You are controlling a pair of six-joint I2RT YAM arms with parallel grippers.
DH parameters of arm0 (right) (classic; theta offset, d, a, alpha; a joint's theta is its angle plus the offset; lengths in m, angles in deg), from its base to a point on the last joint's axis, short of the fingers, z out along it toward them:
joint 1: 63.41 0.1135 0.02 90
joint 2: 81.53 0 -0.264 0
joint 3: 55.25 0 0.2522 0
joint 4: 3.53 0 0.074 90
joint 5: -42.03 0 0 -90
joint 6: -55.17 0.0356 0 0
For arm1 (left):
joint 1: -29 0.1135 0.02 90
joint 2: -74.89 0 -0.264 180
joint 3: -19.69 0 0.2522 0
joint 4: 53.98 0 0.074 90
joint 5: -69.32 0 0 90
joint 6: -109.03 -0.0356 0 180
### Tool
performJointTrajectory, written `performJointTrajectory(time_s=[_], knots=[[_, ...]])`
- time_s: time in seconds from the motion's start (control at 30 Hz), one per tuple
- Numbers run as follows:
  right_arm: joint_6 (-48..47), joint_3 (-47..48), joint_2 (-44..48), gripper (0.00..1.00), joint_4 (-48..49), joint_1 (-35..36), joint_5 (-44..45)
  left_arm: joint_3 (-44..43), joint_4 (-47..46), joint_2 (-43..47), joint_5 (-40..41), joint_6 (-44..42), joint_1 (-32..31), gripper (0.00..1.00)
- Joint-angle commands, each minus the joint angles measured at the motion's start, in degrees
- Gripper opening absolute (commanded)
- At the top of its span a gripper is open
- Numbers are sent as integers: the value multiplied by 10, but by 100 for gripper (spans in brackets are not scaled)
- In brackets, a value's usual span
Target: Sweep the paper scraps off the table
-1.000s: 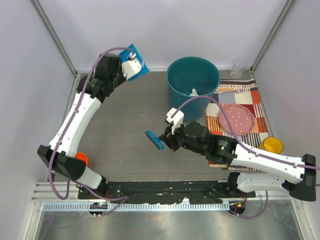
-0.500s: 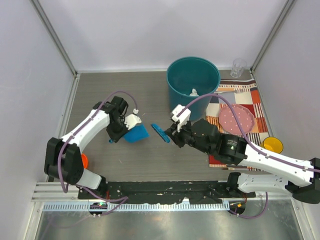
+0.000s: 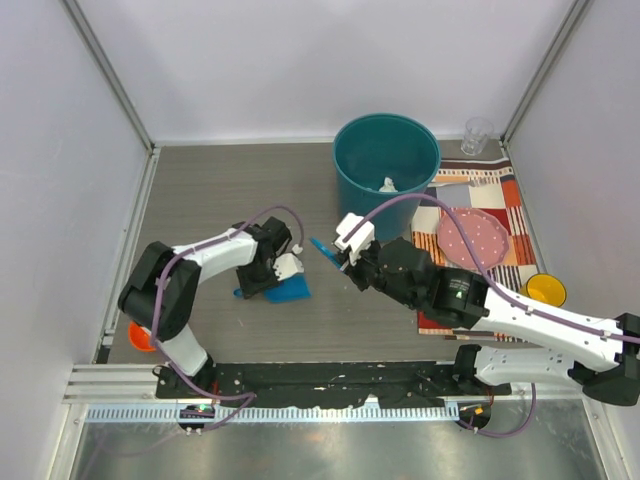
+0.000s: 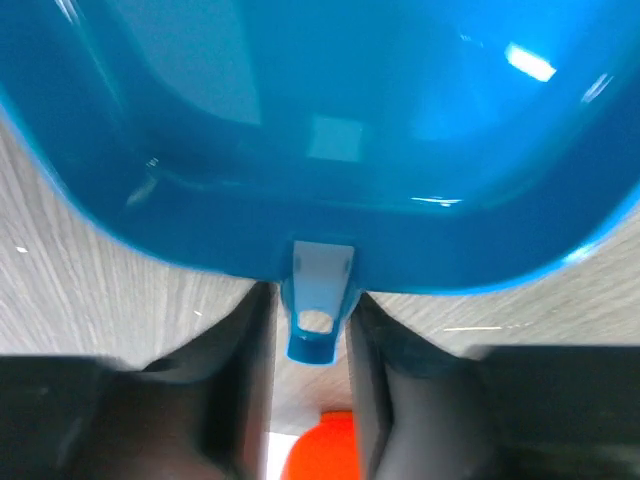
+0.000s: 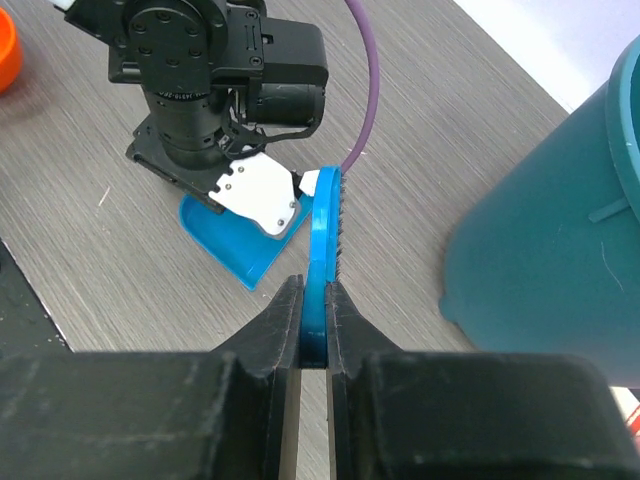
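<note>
One dustpan [image 3: 287,291], one brush [image 3: 325,253], over table [image 3: 220,190]

Lab test cell: white panels [image 3: 320,60], aluminium rails [image 3: 108,75]

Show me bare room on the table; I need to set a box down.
The widest bare patch of the table is far left, bordered by the back wall and the bin. A narrower strip lies between the dustpan and the front edge. Crowded: the middle, where dustpan and brush are close but apart, and the right side with placemat, plate and cup.
</note>
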Motion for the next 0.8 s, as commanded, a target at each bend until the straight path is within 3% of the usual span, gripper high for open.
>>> performJointTrajectory(time_s=[0.0,0.03,0.07,0.13,0.23,0.37,0.53,0.77], knots=[[-32,-5,-14,1,17,3,-5,-16,-19,-5,4,-2,7,59],[-47,-8,-14,1,17,3,-12,-20,-14,3,-7,-1,16,84],[-55,-14,-19,1,18,3,-15,-30,-8,13,-34,0,22,100],[-75,-20,-25,1,22,3,-12,-42,10,54,-55,4,47,100],[-114,-25,-46,1,41,3,-2,-76,60,119,-147,5,94,100],[-165,-44,-103,1,138,13,33,-83,84,210,-252,12,178,100],[-262,-80,-226,1,291,92,69,8,-99,285,-217,151,294,100],[-294,-60,-349,1,317,146,143,37,-146,294,-207,188,354,100]])
